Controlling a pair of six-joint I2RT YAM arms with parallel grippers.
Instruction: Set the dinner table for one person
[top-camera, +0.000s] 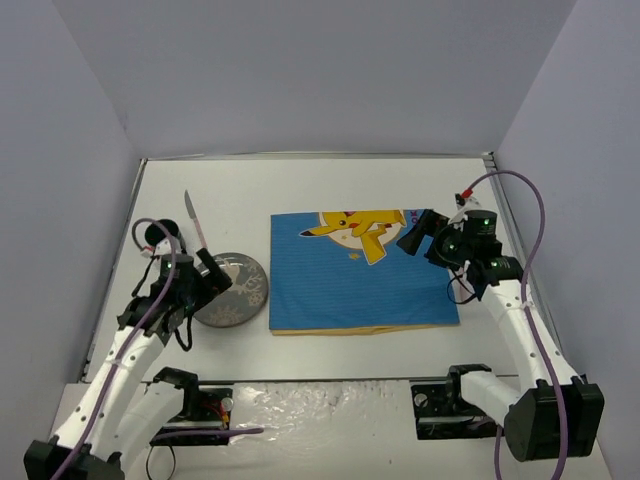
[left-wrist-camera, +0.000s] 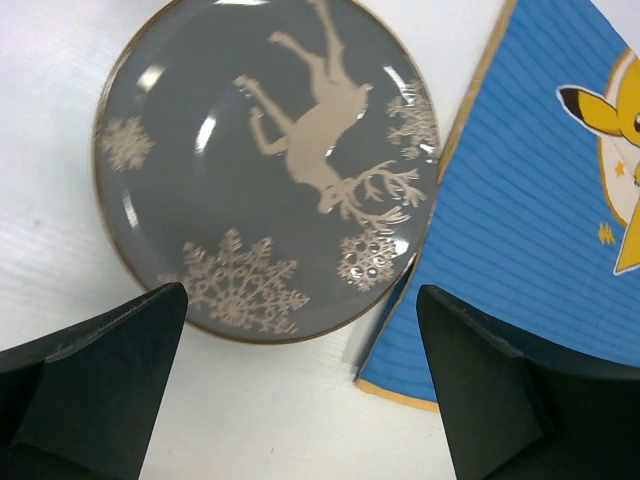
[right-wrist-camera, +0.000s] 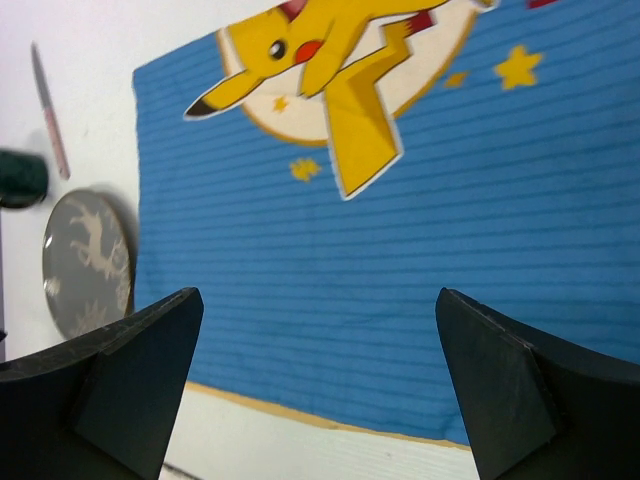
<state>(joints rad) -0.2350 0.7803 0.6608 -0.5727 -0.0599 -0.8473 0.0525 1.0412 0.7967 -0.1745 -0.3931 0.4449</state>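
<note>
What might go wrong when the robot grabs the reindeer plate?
The plate lies flat and shiny, so the open left gripper might slip off its thin rim. It sits right beside the placemat; sliding it may bunch the cloth. The knife lies just beyond and might get bumped.

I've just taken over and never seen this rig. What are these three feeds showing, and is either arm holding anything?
Two robot arms are bolted at the near edge of a white dinner table. The overhead view looks down on both arms. The other two views come from a camera on each wrist. On the table lie a blue cartoon placemat, a grey reindeer plate beside it, and a knife. The left tool and right tool are open, holding nothing.
</note>
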